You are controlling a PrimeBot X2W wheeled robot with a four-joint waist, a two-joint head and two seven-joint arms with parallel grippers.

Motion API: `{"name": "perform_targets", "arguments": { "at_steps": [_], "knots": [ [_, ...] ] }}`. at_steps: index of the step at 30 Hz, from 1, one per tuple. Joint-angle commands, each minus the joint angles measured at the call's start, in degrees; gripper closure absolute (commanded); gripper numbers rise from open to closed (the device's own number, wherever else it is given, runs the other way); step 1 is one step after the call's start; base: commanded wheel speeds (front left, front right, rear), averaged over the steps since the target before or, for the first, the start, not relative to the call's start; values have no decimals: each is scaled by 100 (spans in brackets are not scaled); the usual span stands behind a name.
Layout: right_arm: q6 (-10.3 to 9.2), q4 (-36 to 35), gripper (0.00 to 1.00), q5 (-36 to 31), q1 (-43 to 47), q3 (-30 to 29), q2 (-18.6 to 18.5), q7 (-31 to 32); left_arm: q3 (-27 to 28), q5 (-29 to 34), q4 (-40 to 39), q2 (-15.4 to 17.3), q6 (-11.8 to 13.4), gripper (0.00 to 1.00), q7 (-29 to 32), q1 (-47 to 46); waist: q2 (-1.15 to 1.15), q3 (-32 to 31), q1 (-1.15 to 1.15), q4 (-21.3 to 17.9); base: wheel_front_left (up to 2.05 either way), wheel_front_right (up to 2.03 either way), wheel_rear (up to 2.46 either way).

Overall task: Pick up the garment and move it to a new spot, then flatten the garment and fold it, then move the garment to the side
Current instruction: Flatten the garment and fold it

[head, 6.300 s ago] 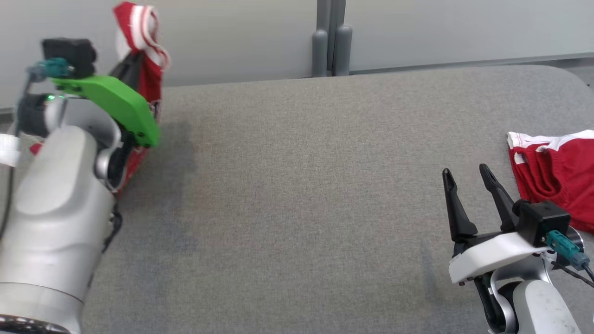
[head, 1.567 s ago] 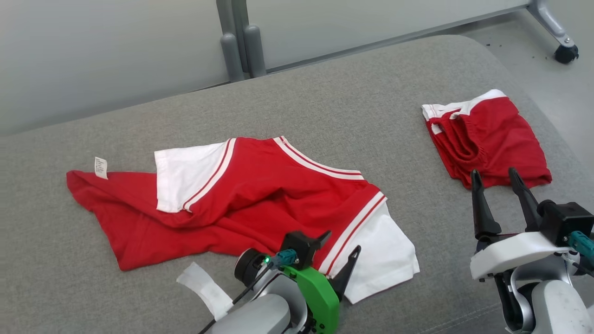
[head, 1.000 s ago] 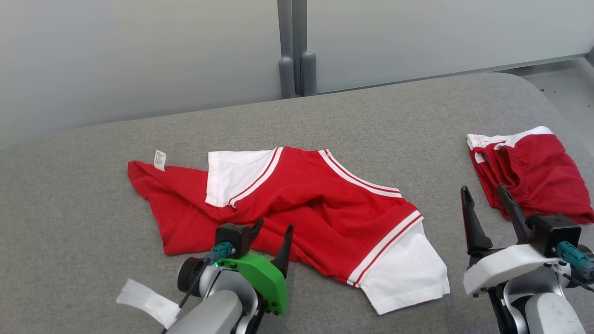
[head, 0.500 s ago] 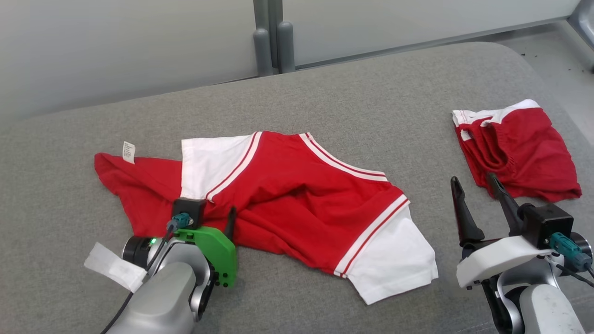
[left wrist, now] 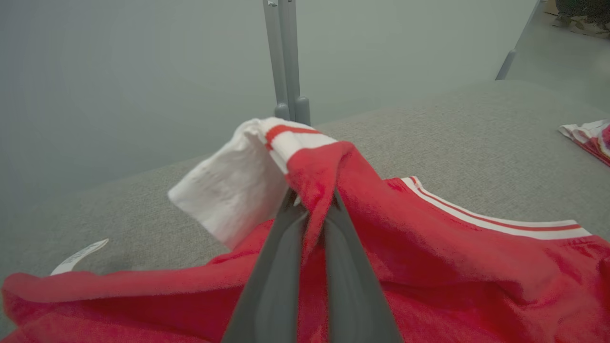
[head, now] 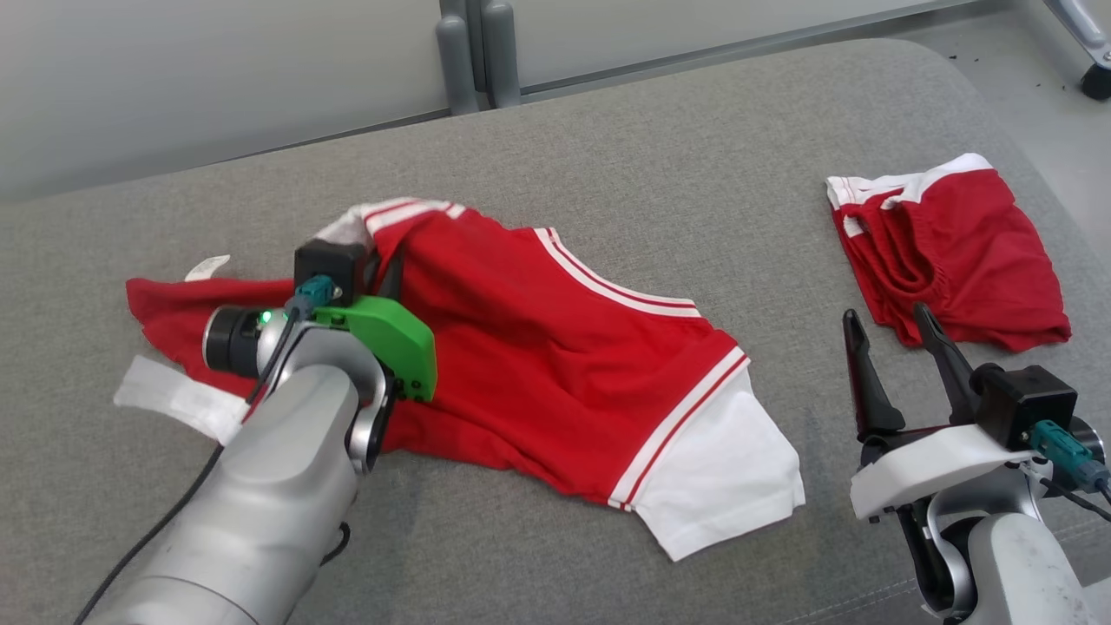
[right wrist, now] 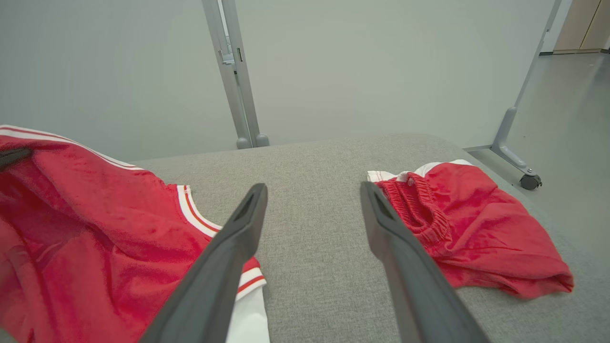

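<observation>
The garment [head: 555, 347] is a red T-shirt with white striped sleeves, lying crumpled across the middle of the grey table [head: 694, 130]. My left gripper [head: 388, 265] is shut on a red fold beside the far white sleeve, which it holds raised off the table. In the left wrist view the fingers [left wrist: 286, 267] pinch that cloth at my left gripper [left wrist: 312, 200], and the white sleeve hangs over to the left. My right gripper [head: 884, 323] stands open and empty over bare table, right of the shirt's near sleeve. Its open gap [right wrist: 313, 188] faces the table between the shirt [right wrist: 71, 214] and the shorts.
Folded red shorts [head: 950, 252] with white trim lie at the table's far right, close to the rounded edge. Grey upright posts [head: 473, 52] stand behind the table. A caster wheel [head: 1095, 82] sits on the floor at the far right. The shirt's white tag [head: 207, 266] lies at left.
My left gripper reached into the shirt near the far sleeve, shut on the cloth and raised it, bunching the sleeve upward. The right gripper stayed open in place. The camera shifted.
</observation>
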Motion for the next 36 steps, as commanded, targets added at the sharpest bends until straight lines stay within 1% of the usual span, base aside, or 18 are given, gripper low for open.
{"name": "perform_targets", "arguments": {
  "at_steps": [1,4,11,14,16,17,18,19,23,28,32,35,36],
  "knots": [
    [0,13,0,42,-64,22,-16,-34,52,113,-64,51,45,100,-27,-126,25,65,0,-73,0,0,0],
    [0,40,0,66,-143,67,-17,-56,185,341,-249,86,98,100,-26,-438,25,156,0,-229,0,0,0],
    [0,120,0,84,-216,51,-16,-141,503,818,-594,-36,125,100,-27,-1136,25,345,0,-577,0,0,0],
    [0,165,0,117,-251,75,-15,-174,556,989,-635,-164,50,100,-27,-1290,25,400,0,-680,0,0,0],
    [0,204,0,119,-269,109,-15,-196,538,1038,-501,-256,-25,100,-25,-1288,25,427,0,-730,0,0,0],
    [0,224,0,133,-278,129,-16,-198,508,1008,-351,-298,-84,64,-17,-1244,25,436,0,-752,0,0,0],
    [0,240,0,148,-286,147,-15,-214,476,974,-182,-331,-135,8,-13,-1214,25,443,0,-769,0,0,0],
    [0,253,0,160,-293,163,-16,-224,455,936,-13,-367,-173,0,14,-1195,25,453,0,-785,0,0,0],
    [0,285,0,198,-320,158,-16,-258,411,768,397,-489,-336,0,-13,-1141,25,523,0,-768,0,0,0],
    [0,345,0,154,-315,56,-15,-296,425,566,586,-507,-463,0,-21,-930,25,495,0,-585,0,0,0],
    [0,375,0,152,-306,50,-16,-298,357,316,555,-517,-405,0,-25,-570,25,391,0,-369,0,0,0],
    [0,384,0,155,-277,57,-16,-276,320,127,528,-514,-277,0,-25,-303,25,316,0,-199,0,0,0],
    [0,384,0,155,-277,57,-16,-276,320,127,528,-514,-277,0,-25,-303,25,316,0,-199,0,0,0]
  ]
}}
